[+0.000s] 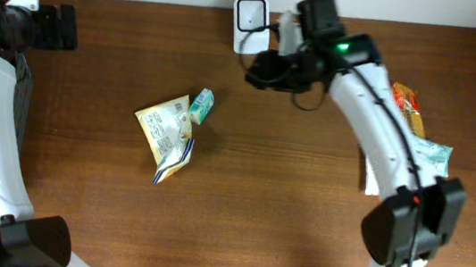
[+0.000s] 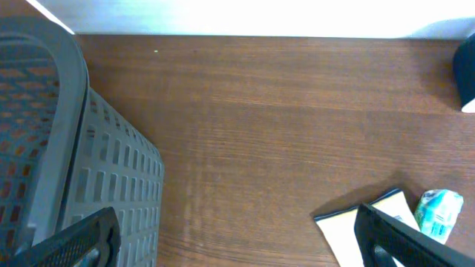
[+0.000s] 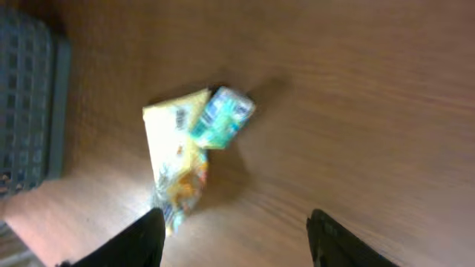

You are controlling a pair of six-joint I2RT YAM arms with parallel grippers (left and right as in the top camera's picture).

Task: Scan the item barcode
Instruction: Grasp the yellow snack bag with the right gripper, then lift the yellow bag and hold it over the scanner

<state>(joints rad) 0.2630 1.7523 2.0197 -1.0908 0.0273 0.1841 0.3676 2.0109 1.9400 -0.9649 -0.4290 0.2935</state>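
right gripper released – fingers partly open, nothing between them, only bare bench underneath. seen from overhead just below the white scanner at the far edge of the bench, close to it but whether touching, can't tell.

yellow pouch lying flat mid-left on the bench, print side up. small green packet right at its upper right corner, touching and slightly overlapping it in the right wrist view. both well apart from the scanner and from either gripper. no readable barcode on either – right wrist view too blurred.

left gripper fully released, empty, parked at the far left beside the grey basket. yellow pouch and green packet just visible at the lower right of the left wrist view, past the right finger.

on the right side of the bench, close to the right arm: orange packet and teal-white packet, the second partly hidden under the arm.
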